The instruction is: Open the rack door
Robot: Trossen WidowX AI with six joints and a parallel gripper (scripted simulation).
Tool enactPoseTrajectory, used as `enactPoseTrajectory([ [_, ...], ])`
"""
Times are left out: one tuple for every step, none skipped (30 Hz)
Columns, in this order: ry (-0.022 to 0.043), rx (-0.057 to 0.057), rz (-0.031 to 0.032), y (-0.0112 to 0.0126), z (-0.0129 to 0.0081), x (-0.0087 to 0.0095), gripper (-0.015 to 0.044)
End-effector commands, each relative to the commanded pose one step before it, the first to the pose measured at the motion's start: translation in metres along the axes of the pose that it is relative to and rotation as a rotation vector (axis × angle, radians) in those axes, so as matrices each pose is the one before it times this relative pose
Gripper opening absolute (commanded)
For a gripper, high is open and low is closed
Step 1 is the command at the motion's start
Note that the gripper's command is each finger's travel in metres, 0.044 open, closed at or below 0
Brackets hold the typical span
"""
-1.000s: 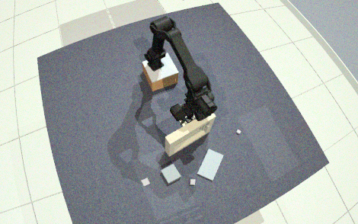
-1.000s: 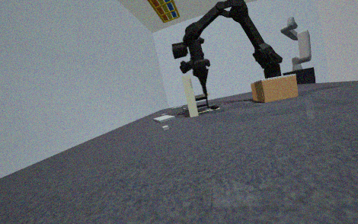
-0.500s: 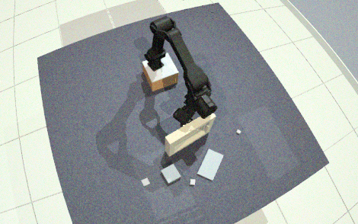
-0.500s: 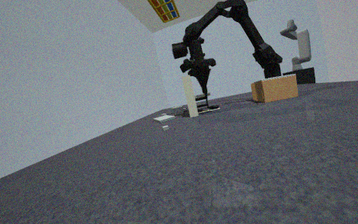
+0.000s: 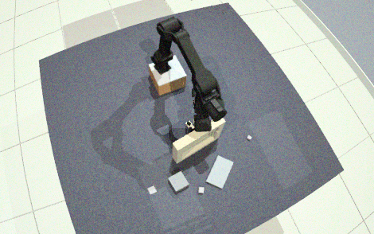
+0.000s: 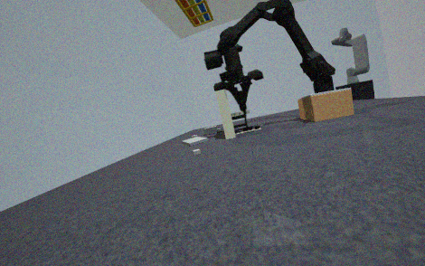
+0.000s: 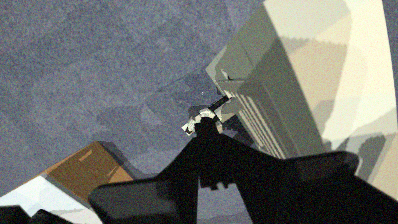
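Note:
The cream rack frame stands upright on the table, with grey slots along its side in the wrist view. The small dark and pale handle is beside it, on the side towards the robot's base, with a short dark bar running towards the rack. My gripper points down and is shut on the handle, its fingers turned at an angle to the rack. The arm hides only a little of the rack's upper edge in the top view. The door cannot be told apart from the frame; no wide opening shows.
Beyond the rack lie a flat pale plate, a grey block and small white cubes. The arm's orange box base stands behind.

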State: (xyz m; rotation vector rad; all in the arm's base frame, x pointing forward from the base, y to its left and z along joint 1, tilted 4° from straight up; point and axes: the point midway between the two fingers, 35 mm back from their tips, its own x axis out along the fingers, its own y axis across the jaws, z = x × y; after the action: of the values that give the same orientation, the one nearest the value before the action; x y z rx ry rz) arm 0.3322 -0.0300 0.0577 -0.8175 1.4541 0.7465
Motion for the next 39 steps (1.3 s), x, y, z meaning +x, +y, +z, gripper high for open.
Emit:
enactPoseTrajectory([
  [0.00289, -0.1585, -0.00035, -0.00012, -0.00044, 0.00069, 0.0012],
  [0.0, -0.0493, 0.00001, 0.0, 0.0, 0.0, 0.0012],
  [0.0, -0.0493, 0.00001, 0.0, 0.0, 0.0, 0.0012],
  [0.0, -0.0493, 0.00001, 0.0, 0.0, 0.0, 0.0012],
  [0.0, -0.0493, 0.00001, 0.0, 0.0, 0.0, 0.0012],
  [0.0, -0.0493, 0.00001, 0.0, 0.0, 0.0, 0.0012],
  [0.0, -0.0493, 0.00001, 0.0, 0.0, 0.0, 0.0012],
  [0.0, -0.0493, 0.00001, 0.0, 0.0, 0.0, 0.0012],
  [0.0, -0.0493, 0.00001, 0.0, 0.0, 0.0, 0.0012],
  [0.0, -0.0493, 0.00001, 0.0, 0.0, 0.0, 0.0012],
  [0.0, -0.0493, 0.00001, 0.0, 0.0, 0.0, 0.0012],
  [0.0, -0.0493, 0.00001, 0.0, 0.0, 0.0, 0.0012],
  [0.0, -0.0493, 0.00001, 0.0, 0.0, 0.0, 0.0012],
  [0.0, -0.0493, 0.00001, 0.0, 0.0, 0.0, 0.0012],
  [0.0, -0.0405, 0.00001, 0.0, 0.0, 0.0, 0.0012],
  [-0.00001, -0.0243, 0.00001, 0.0, 0.0, 0.0, 0.0012],
  [0.0, -0.0081, 0.0, 0.0, 0.0, 0.0, 0.0012],
  [0.0, 0.0, 0.0, 0.0, 0.0, 0.0, 0.0012],
  [0.0, 0.0, 0.0, 0.0, 0.0, 0.0, 0.0012],
  [0.0, 0.0, 0.0, 0.0, 0.0, 0.0, 0.0012],
  [0.0, 0.0, 0.0, 0.0, 0.0, 0.0, 0.0012],
  [0.0, 0.0, 0.0, 0.0, 0.0, 0.0, 0.0012],
  [0.0, 0.0, 0.0, 0.0, 0.0, 0.0, 0.0012],
  [0.0, 0.0, 0.0, 0.0, 0.0, 0.0, 0.0038],
  [0.0, 0.0, 0.0, 0.0, 0.0, 0.0, 0.0065],
  [0.0, 0.0, 0.0, 0.0, 0.0, 0.0, 0.0091],
  [0.0, 0.0, 0.0, 0.0, 0.0, 0.0, 0.0117],
  [0.0, 0.0, 0.0, 0.0, 0.0, 0.0, 0.0143],
  [0.0, 0.0, 0.0, 0.0, 0.0, 0.0, 0.017],
  [0.0, 0.0, 0.0, 0.0, 0.0, 0.0, 0.0196],
  [0.0, 0.0, 0.0, 0.0, 0.0, 0.0, 0.0222],
  [0.0, 0.0, 0.0, 0.0, 0.0, 0.0, 0.0248],
  [0.0, 0.0, 0.0, 0.0, 0.0, 0.0, 0.0275],
  [0.0, 0.0, 0.0, 0.0, 0.0, 0.0, 0.0284],
  [0.0, 0.0082, 0.0, 0.0, 0.0, 0.0, 0.0284],
  [0.0, 0.0245, -0.00001, 0.0, 0.0, 0.0, 0.0284],
  [0.0, 0.0409, -0.00001, 0.0, 0.0, 0.0, 0.0284],
  [0.00001, 0.0495, -0.00001, 0.0, 0.0, 0.0, 0.0284],
  [0.0, 0.0495, -0.00001, 0.0, 0.0, 0.0, 0.0284],
])
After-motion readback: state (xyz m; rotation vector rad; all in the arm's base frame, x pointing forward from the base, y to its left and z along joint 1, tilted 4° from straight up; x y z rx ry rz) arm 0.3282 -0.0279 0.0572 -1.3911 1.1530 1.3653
